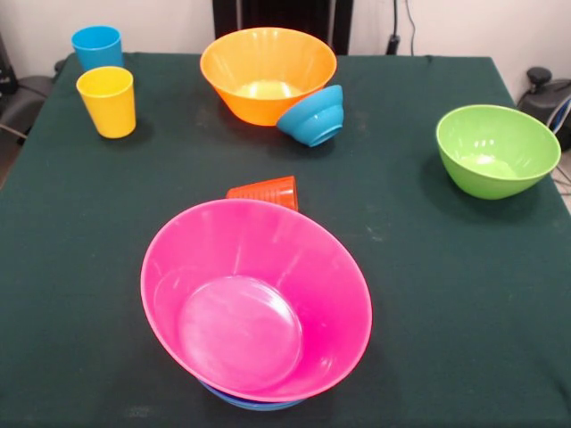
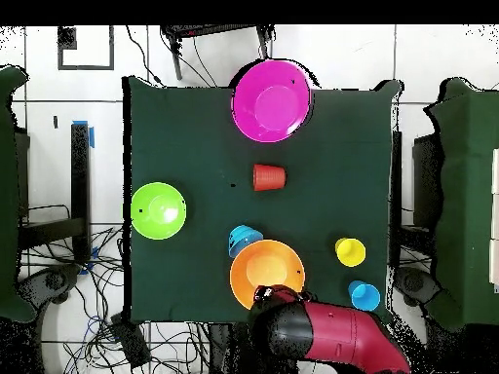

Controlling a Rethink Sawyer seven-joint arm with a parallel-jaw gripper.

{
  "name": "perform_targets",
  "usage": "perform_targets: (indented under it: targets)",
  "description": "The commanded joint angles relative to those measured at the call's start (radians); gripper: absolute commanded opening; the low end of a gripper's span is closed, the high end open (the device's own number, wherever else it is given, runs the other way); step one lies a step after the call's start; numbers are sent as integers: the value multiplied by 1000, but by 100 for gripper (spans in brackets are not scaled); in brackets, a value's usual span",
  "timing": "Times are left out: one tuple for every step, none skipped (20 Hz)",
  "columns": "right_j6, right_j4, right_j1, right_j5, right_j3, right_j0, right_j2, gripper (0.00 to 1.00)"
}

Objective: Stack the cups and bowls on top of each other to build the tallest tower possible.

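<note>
The tower is a large pink bowl (image 1: 259,303) (image 2: 272,99) nested over blue bowls, whose rim (image 1: 250,402) shows beneath. The ribbed orange-red cup (image 1: 265,191) (image 2: 269,177) lies on its side just behind it. The yellow-orange bowl (image 1: 268,71) (image 2: 266,273) stands upright at the robot's side. A small blue bowl (image 1: 314,116) (image 2: 244,238) leans tilted against it. The green bowl (image 1: 497,149) (image 2: 159,209) stands alone. The yellow cup (image 1: 107,101) (image 2: 350,251) and the sky blue cup (image 1: 97,46) (image 2: 364,294) stand upright together. The red and black arm (image 2: 326,333) is drawn back; its gripper (image 2: 267,292) sits by the yellow-orange bowl's rim.
The dark green cloth table (image 1: 446,294) (image 2: 185,136) holds everything. Cables (image 2: 146,336) lie on the floor around it. Dark chairs (image 2: 468,195) stand at either side in the overhead view.
</note>
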Motion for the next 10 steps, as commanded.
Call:
perform_targets:
  targets:
    - [79, -72, 158, -113, 31, -3, 0, 100]
    - [74, -77, 169, -126, 28, -9, 0, 100]
    - [66, -85, 154, -138, 51, -19, -5, 100]
    - [62, -90, 154, -142, 54, -22, -7, 100]
    - [51, -90, 126, -149, 83, -32, -1, 100]
    - [50, -93, 124, -154, 89, -35, -2, 100]
    - [44, -98, 114, -158, 97, -41, -1, 100]
    - [37, -118, 107, -162, 100, -40, -6, 100]
    - [34, -135, 111, -166, 100, -43, -13, 100]
    - [34, -142, 113, -169, 102, -45, -15, 100]
